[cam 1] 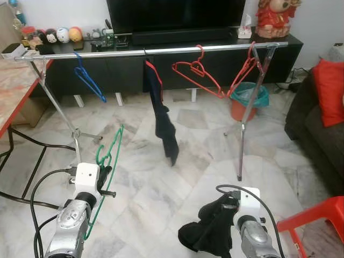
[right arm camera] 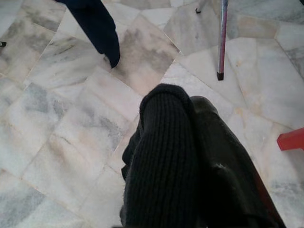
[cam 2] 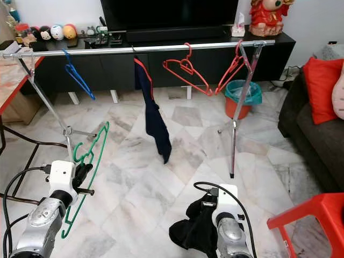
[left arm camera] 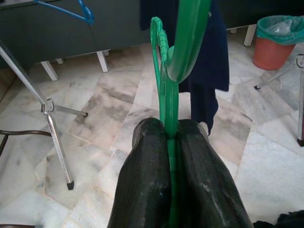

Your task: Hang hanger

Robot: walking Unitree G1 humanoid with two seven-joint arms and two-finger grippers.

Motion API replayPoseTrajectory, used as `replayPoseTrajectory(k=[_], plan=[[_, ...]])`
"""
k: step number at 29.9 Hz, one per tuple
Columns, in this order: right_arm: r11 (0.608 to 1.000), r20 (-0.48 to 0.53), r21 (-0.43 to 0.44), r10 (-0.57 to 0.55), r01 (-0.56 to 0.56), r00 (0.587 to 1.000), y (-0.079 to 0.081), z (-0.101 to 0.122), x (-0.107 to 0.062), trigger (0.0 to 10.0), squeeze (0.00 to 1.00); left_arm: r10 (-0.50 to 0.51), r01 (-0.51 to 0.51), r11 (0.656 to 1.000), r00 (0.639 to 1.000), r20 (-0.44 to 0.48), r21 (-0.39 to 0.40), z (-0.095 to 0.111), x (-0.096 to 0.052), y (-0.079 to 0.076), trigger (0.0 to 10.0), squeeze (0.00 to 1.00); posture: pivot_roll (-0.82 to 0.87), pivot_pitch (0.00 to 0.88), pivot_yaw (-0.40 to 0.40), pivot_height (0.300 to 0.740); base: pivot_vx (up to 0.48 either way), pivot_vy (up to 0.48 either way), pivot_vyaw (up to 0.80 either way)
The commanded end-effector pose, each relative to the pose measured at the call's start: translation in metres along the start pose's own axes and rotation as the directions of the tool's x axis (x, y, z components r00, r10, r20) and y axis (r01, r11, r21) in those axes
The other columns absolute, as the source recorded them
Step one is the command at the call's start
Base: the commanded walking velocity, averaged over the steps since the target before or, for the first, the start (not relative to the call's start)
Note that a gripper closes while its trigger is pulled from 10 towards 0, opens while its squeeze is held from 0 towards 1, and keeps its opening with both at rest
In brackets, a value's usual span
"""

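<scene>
- Green hanger held low at the robot's left, above the marble floor; long axis steep, leaning a little right, hook uppermost and toward the rail.
- Left gripper clamped on the hanger's wire, fingers pressed tight either side of it.
- Right gripper low at the robot's right, wrapped in a black knitted garment; cannot tell how far the fingers stand apart.
- Silver rail runs across ahead on slanted legs, well apart from the green hanger and above it.
- On the rail, left to right: blue hanger, dark garment on a red hanger, two more red hangers near the right end.
- Open stretches of rail between the blue hanger and the dark garment.
- Red-edged desk at far left; sofa with red cushion at right; red stool by the right arm.
</scene>
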State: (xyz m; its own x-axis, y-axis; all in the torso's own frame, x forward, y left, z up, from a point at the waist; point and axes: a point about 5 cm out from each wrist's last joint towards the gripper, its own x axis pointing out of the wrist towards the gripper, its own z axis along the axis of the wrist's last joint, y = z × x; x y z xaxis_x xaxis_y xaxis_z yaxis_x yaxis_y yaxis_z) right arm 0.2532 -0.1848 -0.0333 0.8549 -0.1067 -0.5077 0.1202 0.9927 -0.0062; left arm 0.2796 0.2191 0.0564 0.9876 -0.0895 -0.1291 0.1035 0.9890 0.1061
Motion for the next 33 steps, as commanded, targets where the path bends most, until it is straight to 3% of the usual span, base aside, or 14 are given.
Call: replayPoseTrajectory(k=[1,14,27,30,33], plan=[[1.000,0.021,0.006,0.002,-0.003,1.000,0.002,0.005,0.001,10.0,0.00,-0.003,0.003,1.000,1.000,0.014,0.006,0.003,0.000,0.001,10.0,0.00,-0.05,0.000,0.036,0.740,-0.259,0.000,0.00],[1.000,0.019,0.001,0.007,-0.007,1.000,0.002,0.004,0.001,10.0,0.00,-0.004,0.004,1.000,1.000,0.011,0.007,0.002,0.000,0.000,10.0,0.00,-0.05,0.000,0.034,0.740,-0.258,0.000,0.00],[1.000,0.067,-0.004,0.021,-0.021,0.998,0.003,0.021,0.007,10.0,0.00,-0.008,0.008,1.000,1.000,-0.015,0.019,-0.001,-0.002,0.001,10.0,0.00,-0.04,0.000,0.031,0.740,0.000,0.000,0.00],[1.000,0.085,-0.014,0.025,-0.024,0.996,0.003,0.028,0.009,10.0,0.00,-0.043,0.044,0.999,0.999,-0.029,0.016,-0.002,-0.002,-0.001,10.0,0.00,-0.04,0.000,0.032,0.740,0.000,0.000,0.00],[0.998,0.117,-0.056,0.022,-0.016,0.993,0.001,0.046,0.015,10.0,0.00,-0.220,0.222,0.975,0.972,-0.083,0.013,0.001,-0.002,-0.012,10.0,0.00,-0.04,0.000,0.035,0.740,0.000,0.000,0.00]])
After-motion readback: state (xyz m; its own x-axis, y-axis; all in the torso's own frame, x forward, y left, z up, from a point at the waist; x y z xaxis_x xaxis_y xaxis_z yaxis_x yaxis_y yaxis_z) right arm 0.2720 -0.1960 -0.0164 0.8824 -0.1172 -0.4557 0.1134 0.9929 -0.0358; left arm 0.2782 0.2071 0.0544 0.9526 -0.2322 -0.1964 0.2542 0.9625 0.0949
